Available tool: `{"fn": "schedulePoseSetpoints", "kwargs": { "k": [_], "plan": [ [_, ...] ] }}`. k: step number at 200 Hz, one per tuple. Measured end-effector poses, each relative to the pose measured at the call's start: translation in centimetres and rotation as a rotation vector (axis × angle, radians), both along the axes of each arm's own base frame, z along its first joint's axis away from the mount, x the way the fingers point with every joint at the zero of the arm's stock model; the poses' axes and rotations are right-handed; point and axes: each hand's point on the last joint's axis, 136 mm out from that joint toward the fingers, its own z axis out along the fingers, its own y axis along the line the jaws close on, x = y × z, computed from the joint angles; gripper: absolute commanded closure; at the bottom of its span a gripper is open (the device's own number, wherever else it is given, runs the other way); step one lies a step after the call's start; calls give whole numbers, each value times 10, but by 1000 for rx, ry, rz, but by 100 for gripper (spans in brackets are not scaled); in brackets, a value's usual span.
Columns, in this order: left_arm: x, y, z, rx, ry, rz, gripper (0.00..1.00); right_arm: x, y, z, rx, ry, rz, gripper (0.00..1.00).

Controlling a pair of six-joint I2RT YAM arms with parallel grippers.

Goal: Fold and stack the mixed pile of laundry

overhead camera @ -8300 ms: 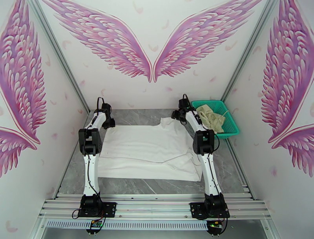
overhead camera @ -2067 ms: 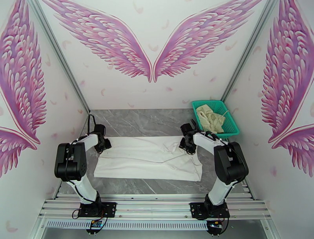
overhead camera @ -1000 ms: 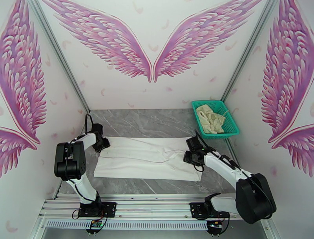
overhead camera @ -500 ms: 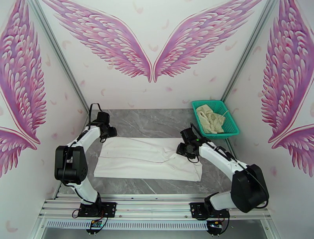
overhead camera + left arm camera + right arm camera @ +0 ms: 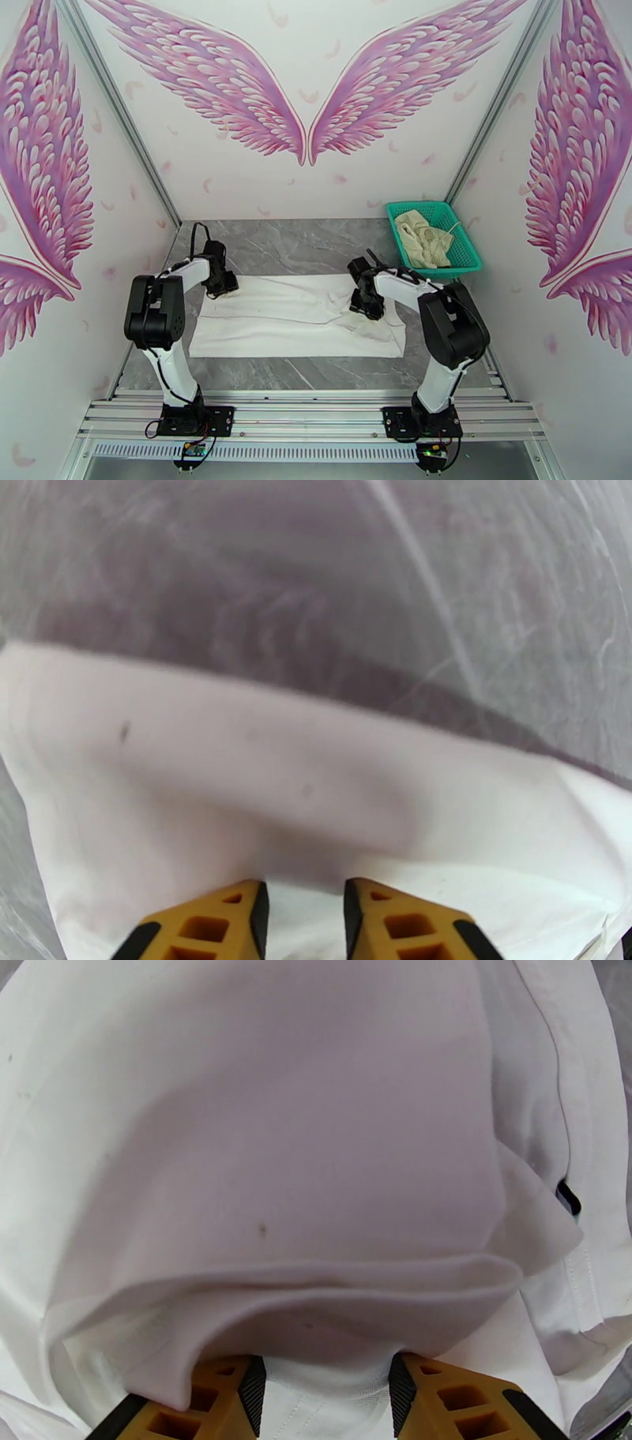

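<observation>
We judge the white shirt [image 5: 284, 324] limp and light; left gripper [image 5: 302, 886] at 9 o'clock and right gripper [image 5: 326, 1363] at 3 o'clock, jaws apart, should pinch its doubled edges.

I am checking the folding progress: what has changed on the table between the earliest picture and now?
The white shirt got folded: its far edge came toward the arms, leaving a narrower band. The left gripper drew back to the band's far left corner, the right gripper to its right part; whether they grip is unclear. The green basket and the beige garment in it stayed put.
</observation>
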Motion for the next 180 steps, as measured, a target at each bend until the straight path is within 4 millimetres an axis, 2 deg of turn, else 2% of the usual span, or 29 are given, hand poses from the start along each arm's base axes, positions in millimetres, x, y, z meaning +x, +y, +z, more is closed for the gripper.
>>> {"fn": "schedulePoseSetpoints", "kwargs": {
  "k": [24, 45, 80, 97, 110, 126, 145, 165, 180],
  "plan": [
    [-19, 8, 0, -62, -8, 87, 70, 45, 11, 1, 0, -16, -2, 50],
    [-36, 5, -1, -104, -26, 143, 72, 87, 22, 2, 13, -54, 2, 50],
    [-80, -8, -2, -158, -24, 206, 74, 157, 43, 6, 57, -142, 29, 47],
    [-104, -20, -1, -173, -14, 210, 74, 199, 57, 9, 84, -207, 63, 47],
    [-125, -30, 0, -187, 5, 204, 74, 220, 65, 12, 111, -252, 84, 46],
    [-152, -37, 6, -192, 38, 199, 71, 231, 69, 15, 143, -274, 107, 45],
    [-162, -37, 32, -192, 1, 190, 68, 233, 63, 19, 152, -272, 119, 42],
    [-150, -36, 72, -180, -76, 150, 67, 230, 54, 30, 154, -273, 129, 39],
    [-131, -36, 95, -160, -120, 101, 69, 217, 44, 51, 151, -278, 130, 38]
  ]
}}
